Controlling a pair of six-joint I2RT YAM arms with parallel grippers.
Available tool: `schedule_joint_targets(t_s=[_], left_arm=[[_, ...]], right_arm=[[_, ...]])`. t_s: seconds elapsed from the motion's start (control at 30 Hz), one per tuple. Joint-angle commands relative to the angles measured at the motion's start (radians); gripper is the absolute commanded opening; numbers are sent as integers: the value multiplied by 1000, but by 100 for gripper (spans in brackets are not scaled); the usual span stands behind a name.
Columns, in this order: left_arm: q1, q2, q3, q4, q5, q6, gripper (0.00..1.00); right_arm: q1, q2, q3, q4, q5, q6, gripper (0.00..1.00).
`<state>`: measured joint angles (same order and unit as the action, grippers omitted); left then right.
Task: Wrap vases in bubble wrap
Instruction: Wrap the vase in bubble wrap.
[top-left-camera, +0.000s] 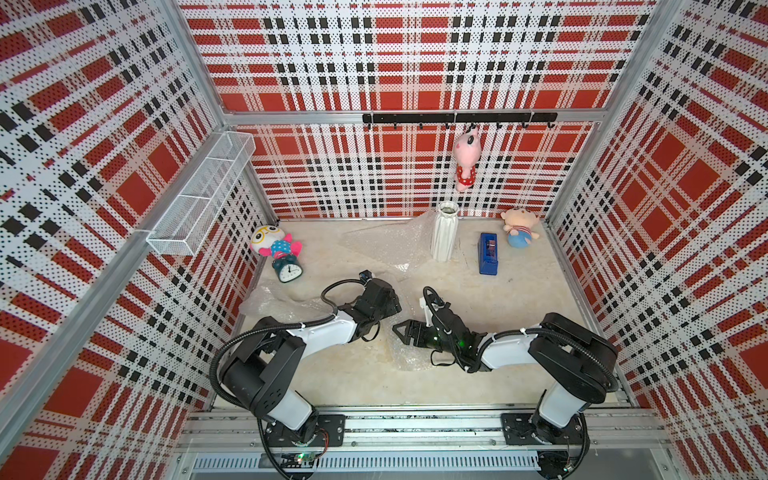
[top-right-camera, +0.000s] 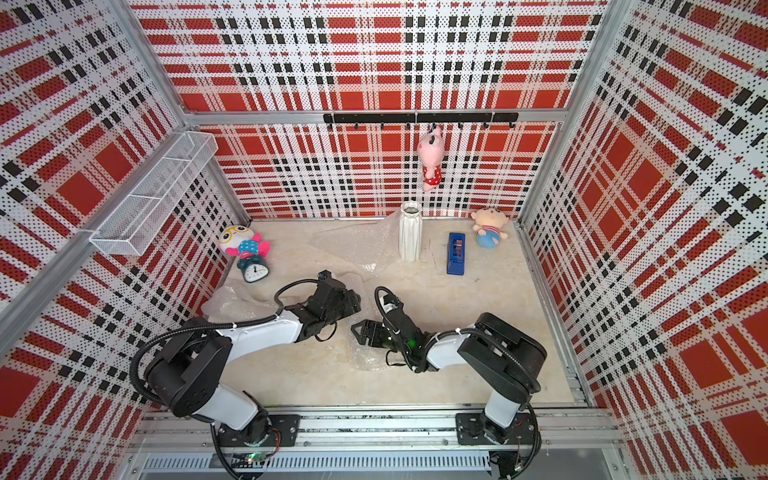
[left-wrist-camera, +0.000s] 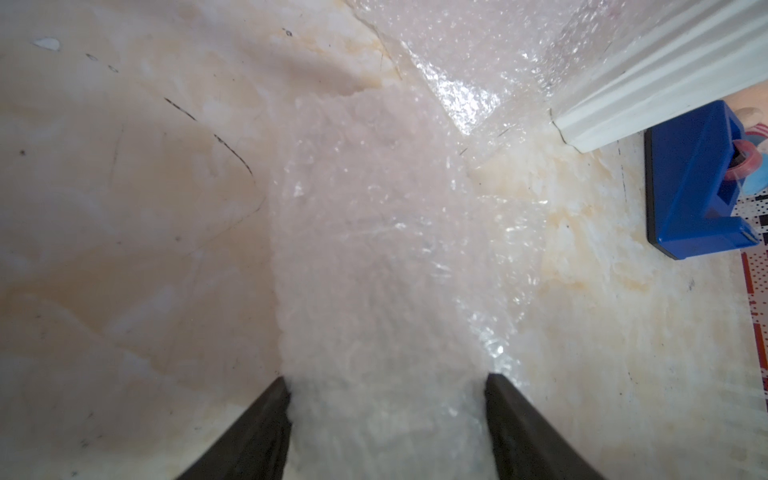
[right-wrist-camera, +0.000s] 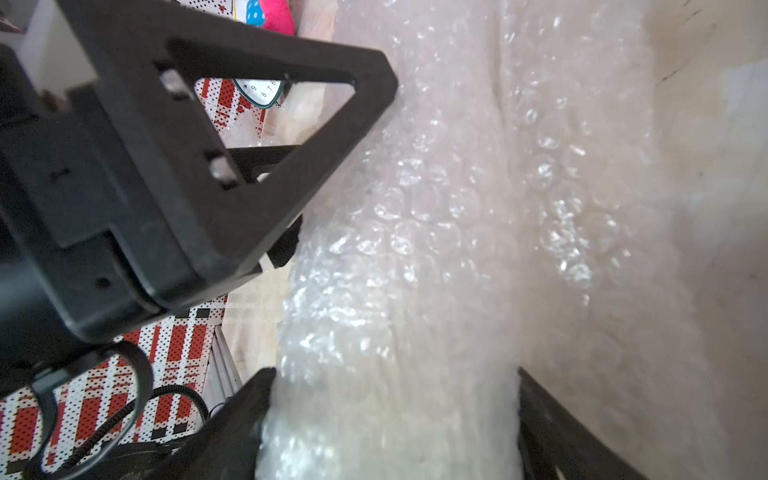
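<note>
The roll of clear bubble wrap (left-wrist-camera: 374, 249) sits right between the jaws of the left gripper (left-wrist-camera: 386, 382): jaws wide, closing on the roll, not yet held. From there it runs on across the beige marbled worktop (left-wrist-camera: 124, 187). The right gripper (right-wrist-camera: 395, 386) is alike: jaws wide, the roll between them, but opening, letting go. What is inside the roll, cannot tell. In the right wrist view 1 black triangular finger of the left gripper lies against the roll's side. In both top views the 2 grippers meet near the middle of the worktop, tips close together, roll mostly hidden under them. The tall white ribbed ceramic vase (top-left-camera: 444, 232) stands upright at far centre, bare, well apart from both jaws. A loose clear bubble-wrap sheet (top-left-camera: 386, 245) lies just left of it, touching it. A crumpled bubble-wrap sheet (top-left-camera: 274, 303) lies at the left edge. The blue tape dispenser (top-left-camera: 488, 253) stands right of the vase, not touching.
</note>
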<state>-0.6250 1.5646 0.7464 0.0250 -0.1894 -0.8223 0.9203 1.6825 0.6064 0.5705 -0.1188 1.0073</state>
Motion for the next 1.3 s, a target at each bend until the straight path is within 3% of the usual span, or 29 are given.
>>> schedule_joint_targets(t_s=[0.0, 0.17, 0.37, 0.53, 0.67, 1.0, 1.27], left_arm=[[-13, 48, -14, -100, -31, 30, 72], [-28, 63, -10, -106, -47, 37, 71], [-41, 68, -5, -108, -56, 35, 70], [-47, 63, -4, -108, -58, 33, 70], [-49, 55, -4, -110, -60, 36, 70], [-48, 53, -1, -106, -53, 37, 70], [-48, 47, -9, -93, -40, 31, 70]], right_arm=[[4, -77, 37, -152, 31, -96, 88], [-46, -209, 23, -225, 14, -173, 86], [-194, -285, -27, -255, 4, -167, 72], [-274, -181, -8, -203, -57, -159, 64], [-276, -87, 22, -137, -94, -147, 63], [-276, 92, 53, 86, -236, -63, 49], [-276, 162, 111, 87, -260, -69, 37]])
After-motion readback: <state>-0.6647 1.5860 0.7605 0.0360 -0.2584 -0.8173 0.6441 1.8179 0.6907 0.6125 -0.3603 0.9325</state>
